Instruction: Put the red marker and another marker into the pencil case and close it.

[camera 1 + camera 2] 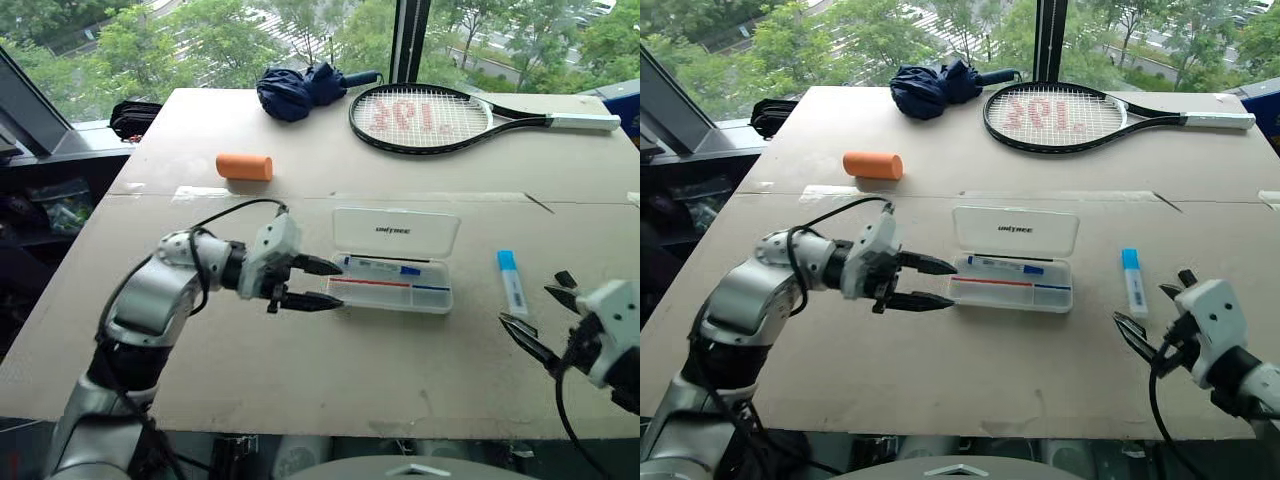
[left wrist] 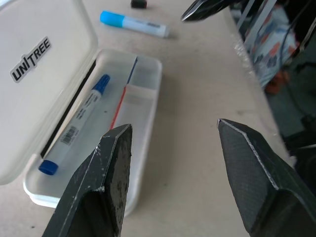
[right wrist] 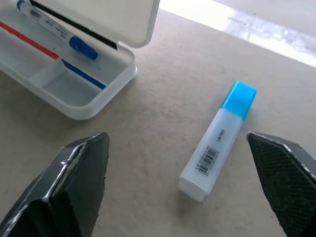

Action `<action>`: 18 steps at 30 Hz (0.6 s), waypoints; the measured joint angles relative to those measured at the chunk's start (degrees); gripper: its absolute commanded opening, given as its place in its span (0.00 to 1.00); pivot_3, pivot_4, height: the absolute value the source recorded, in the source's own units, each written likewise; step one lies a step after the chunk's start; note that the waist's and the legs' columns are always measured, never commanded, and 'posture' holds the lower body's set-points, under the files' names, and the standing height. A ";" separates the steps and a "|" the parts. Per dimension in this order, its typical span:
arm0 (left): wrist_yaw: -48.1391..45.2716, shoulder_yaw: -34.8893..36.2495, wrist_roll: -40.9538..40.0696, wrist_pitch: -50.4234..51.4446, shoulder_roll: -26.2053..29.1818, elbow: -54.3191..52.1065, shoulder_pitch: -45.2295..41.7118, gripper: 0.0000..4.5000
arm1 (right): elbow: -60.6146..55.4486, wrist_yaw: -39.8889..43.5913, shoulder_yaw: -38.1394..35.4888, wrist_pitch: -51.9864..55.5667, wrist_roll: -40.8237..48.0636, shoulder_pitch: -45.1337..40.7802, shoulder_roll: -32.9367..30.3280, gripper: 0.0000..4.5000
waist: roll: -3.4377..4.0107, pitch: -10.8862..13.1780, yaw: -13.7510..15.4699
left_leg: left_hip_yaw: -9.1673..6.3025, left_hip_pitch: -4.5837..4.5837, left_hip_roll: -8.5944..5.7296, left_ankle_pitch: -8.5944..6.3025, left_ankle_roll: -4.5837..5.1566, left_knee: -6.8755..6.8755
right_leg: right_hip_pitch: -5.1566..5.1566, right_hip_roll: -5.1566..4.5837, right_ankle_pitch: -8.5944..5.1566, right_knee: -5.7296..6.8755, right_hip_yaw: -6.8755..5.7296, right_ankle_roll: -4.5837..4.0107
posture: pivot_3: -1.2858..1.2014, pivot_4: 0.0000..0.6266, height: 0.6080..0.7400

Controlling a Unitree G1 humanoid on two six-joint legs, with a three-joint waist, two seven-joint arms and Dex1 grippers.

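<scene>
Right end effector (image 1: 1148, 320): jaws wide, empty, near the blue-capped marker (image 1: 511, 283) on the table (image 1: 300, 370); best closed across its barrel, square on. Left end effector (image 1: 318, 283): jaws apart, empty, at the case's left end. Case (image 1: 392, 285): lid up, one blue marker (image 2: 78, 124) inside. No red marker identifiable

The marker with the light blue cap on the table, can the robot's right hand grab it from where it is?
Probably yes. The marker lies alone on the bare table, apart from the pencil case. The right gripper is open, pointing at it, with nothing between them.
</scene>
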 measured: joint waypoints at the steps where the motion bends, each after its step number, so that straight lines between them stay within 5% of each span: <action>1: 0.03 3.05 -2.98 0.84 1.32 -3.54 3.05 0.61 | 2.26 -1.90 1.84 3.71 -0.30 -3.64 -0.23 1.00 | 0.02 -0.01 0.35 | 0.04 0.01 -0.06 0.00 0.00 -0.01 | 0.00 -0.02 0.00 -0.03 0.03 0.00 | 0.52 0.24 0.93; 3: 0.21 6.63 -6.32 1.61 2.78 -7.61 6.87 0.61 | 5.55 -4.05 3.98 8.30 -0.49 -7.51 -0.10 1.00 | 0.04 -0.02 0.83 | 0.06 0.00 -0.15 0.00 0.01 -0.01 | 0.03 -0.09 0.00 -0.10 0.05 0.00 | 0.52 0.24 0.93; 6: 2.33 10.62 -9.44 2.30 3.93 -11.95 12.56 0.62 | 10.35 -6.78 7.12 14.53 -1.23 -14.24 0.97 0.81 | 0.02 -0.04 0.64 | 0.15 0.07 -0.23 -0.01 0.01 -0.02 | 0.08 -0.13 0.01 -0.11 0.17 0.02 | 0.52 0.24 0.93; 12: 6.37 12.64 -12.31 2.04 4.55 -17.05 16.64 0.62 | 12.48 -7.91 8.17 18.26 -1.69 -18.26 1.96 0.17 | -0.34 -0.26 0.73 | 0.12 0.16 -0.24 -0.01 0.02 0.02 | 0.22 -0.09 0.01 -0.14 0.10 0.02 | 0.52 0.24 0.93; 18: 13.10 14.60 -14.87 2.68 4.23 -18.97 19.51 0.62 | 11.25 -1.05 7.42 13.82 -3.19 -14.25 -5.77 0.16 | -0.20 -0.20 0.52 | 0.18 0.14 -0.27 -0.06 0.11 0.00 | 0.19 -0.13 0.01 -0.16 -0.06 0.05 | 0.52 0.24 0.93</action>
